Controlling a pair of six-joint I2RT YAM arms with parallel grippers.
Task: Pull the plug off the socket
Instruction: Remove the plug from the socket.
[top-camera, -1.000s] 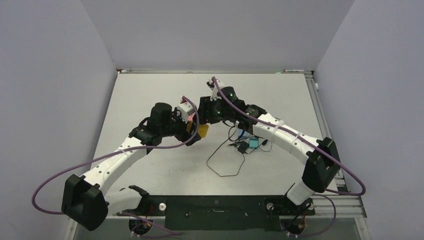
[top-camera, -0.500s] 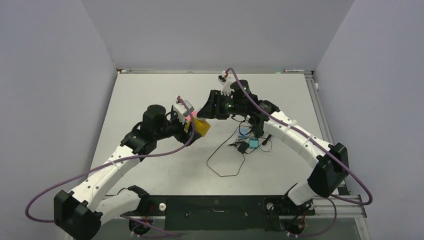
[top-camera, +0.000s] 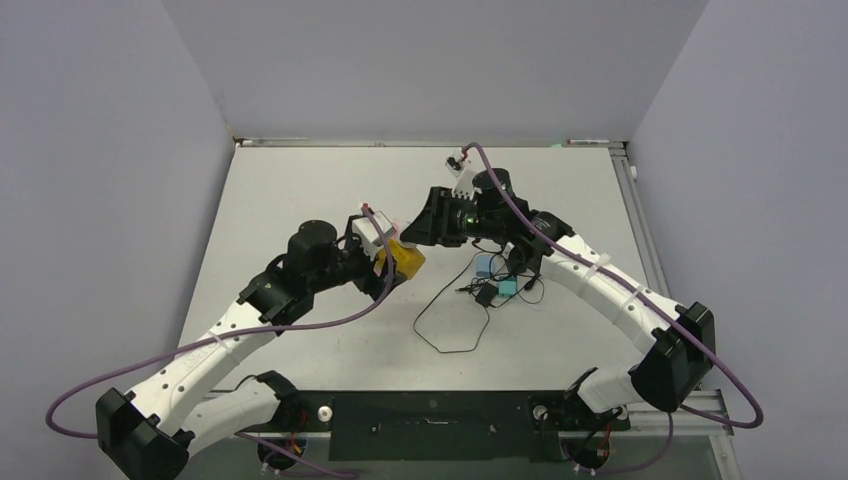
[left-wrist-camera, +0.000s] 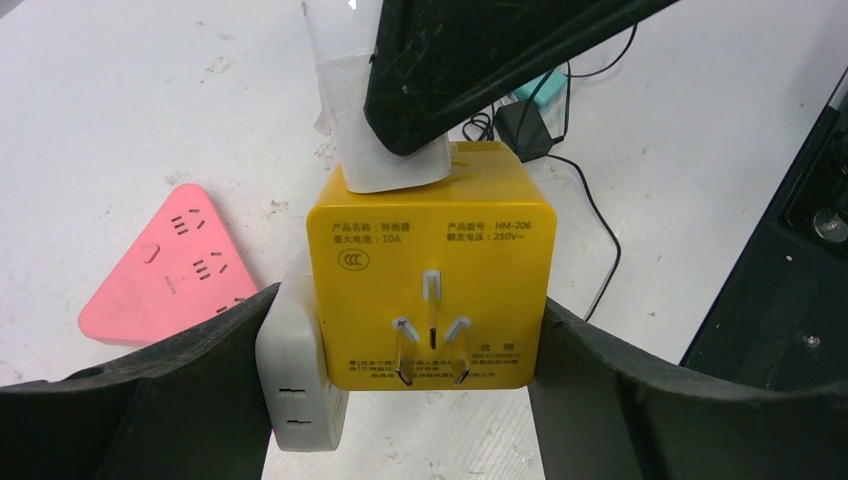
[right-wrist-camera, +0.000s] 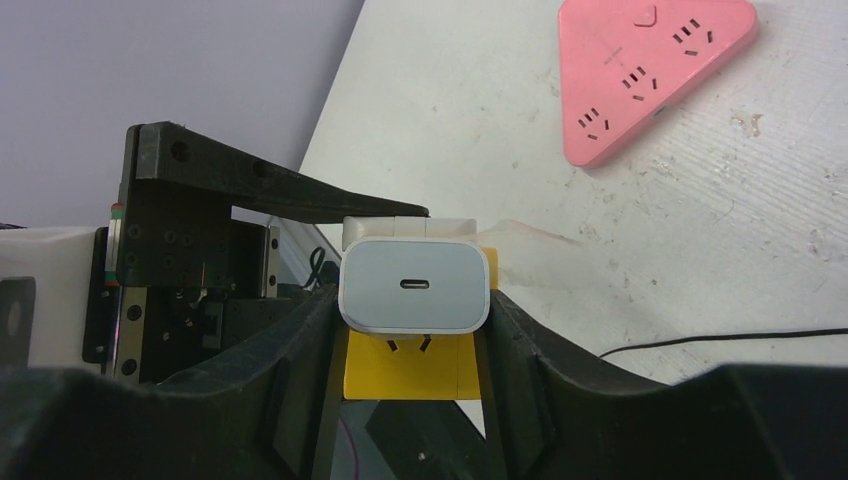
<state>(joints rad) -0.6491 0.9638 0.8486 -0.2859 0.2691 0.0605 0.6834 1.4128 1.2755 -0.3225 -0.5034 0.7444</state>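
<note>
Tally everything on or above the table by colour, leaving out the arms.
Yellow: 1, socket cube
White: 2, top plug and side plug
Pink: 1, power strip
Black: 1, adapter
Blue or teal: 2, light blue item and teal item
Total: 7

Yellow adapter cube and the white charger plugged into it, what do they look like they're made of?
The yellow adapter cube looks like moulded hard plastic: smooth satin faces, printed text. Its three prongs look like bright metal. The white charger is probably smooth plastic too: rounded edges, faint sheen.
</note>
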